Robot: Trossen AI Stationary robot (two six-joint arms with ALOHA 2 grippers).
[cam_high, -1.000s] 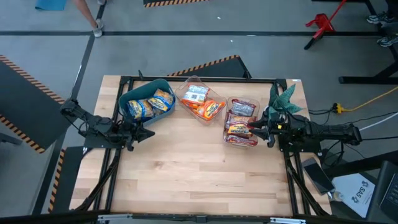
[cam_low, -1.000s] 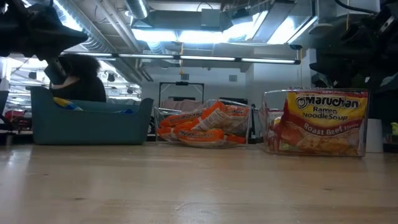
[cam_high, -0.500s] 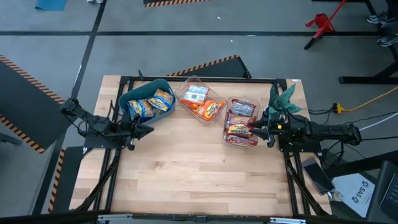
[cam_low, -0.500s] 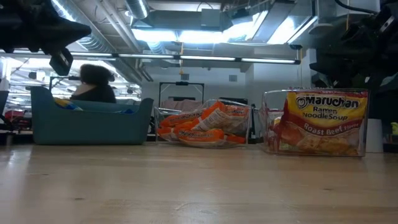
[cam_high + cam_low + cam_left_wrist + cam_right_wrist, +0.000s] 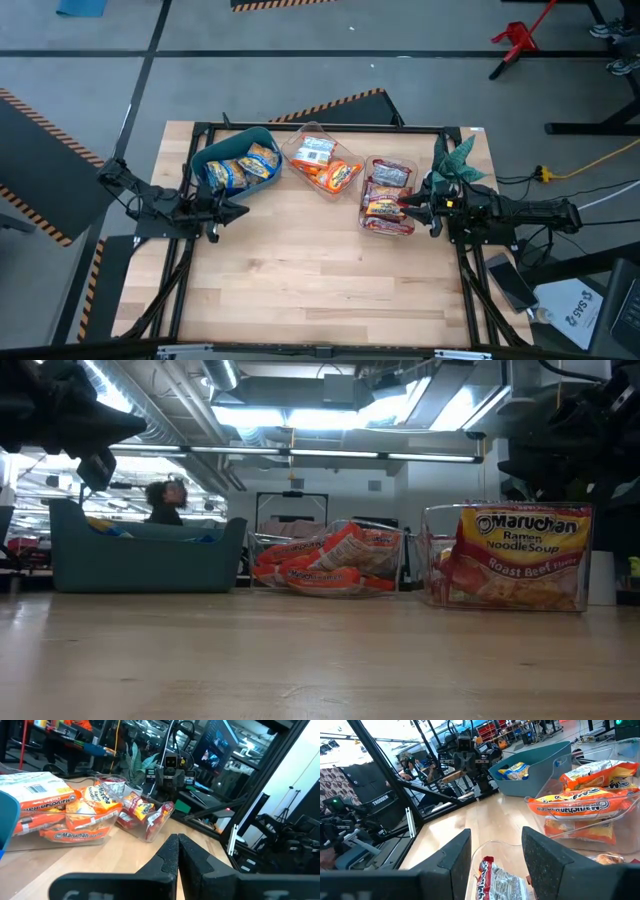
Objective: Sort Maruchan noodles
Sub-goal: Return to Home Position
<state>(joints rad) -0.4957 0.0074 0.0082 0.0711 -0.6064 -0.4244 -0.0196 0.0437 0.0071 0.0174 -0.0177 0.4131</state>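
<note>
Now, with no packet loose on the table (image 5: 320, 290), only tucking the arms away seems to remain, so take it slowly. Your left gripper (image 5: 232, 211) hangs just beside the teal bin (image 5: 140, 560), fingers pressed together with nothing between them. Draw it back toward its own edge of the table without swinging into the bin's wall.

Your right gripper (image 5: 405, 207) needs more care. Its fingers are spread apart and empty, and they sit at the rim of the right clear container (image 5: 435, 535), just over the packs. Lift first, then retreat; otherwise I'd judge you could catch the thin wall and drag the container along.

The noodles lie sorted by print. The blue-yellow packets (image 5: 240, 168) are jumbled in the teal bin. The orange packets (image 5: 338, 176) fill the middle clear container (image 5: 293, 148), with a white-faced pack (image 5: 314, 150) on top toward the far side. The red packets (image 5: 384, 208) are stacked in the right clear container. In the low view the front one stands nearly upright against the wall, its "Roast Beef" label readable. All look flat, crinkly and glossy, so they'd likely slide if a container tips.
</note>
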